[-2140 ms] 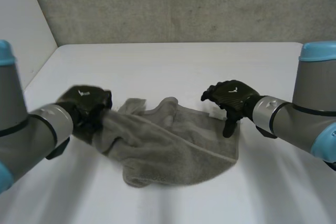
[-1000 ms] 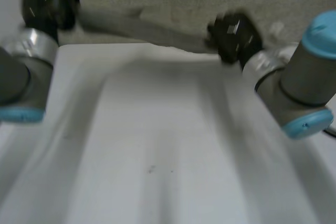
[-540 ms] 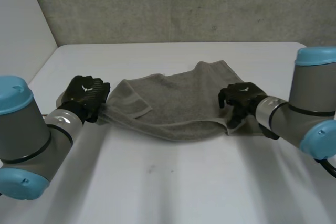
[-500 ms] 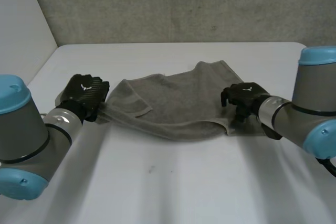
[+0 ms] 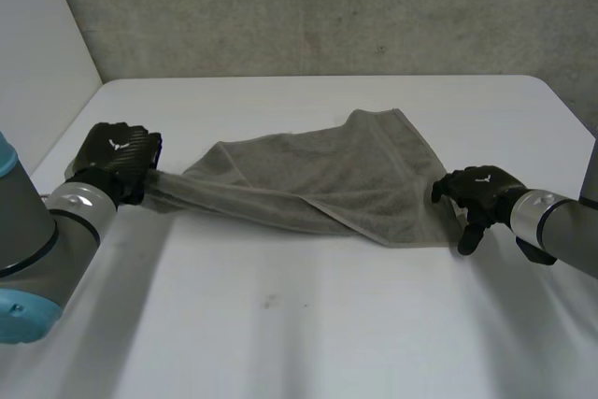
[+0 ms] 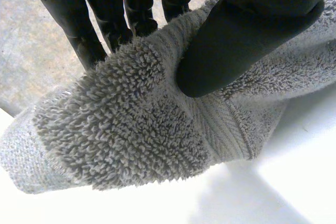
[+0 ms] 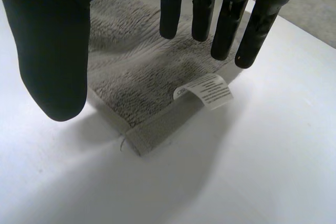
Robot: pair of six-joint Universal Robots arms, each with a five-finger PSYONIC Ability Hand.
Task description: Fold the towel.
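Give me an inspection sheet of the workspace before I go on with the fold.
Surface: white table.
Job's things: grey towel lying spread on the table, one end drawn into a bunch at the left hand; a white label sits at the corner by the right hand.
Clutter: nothing seen.
Hands: left hand pinches the bunched end between thumb and fingers; right hand is open, fingers straight over the label corner, not gripping it.
Cables: nothing seen.
Surroundings: grey wall behind the table; white panel on the robot's left.
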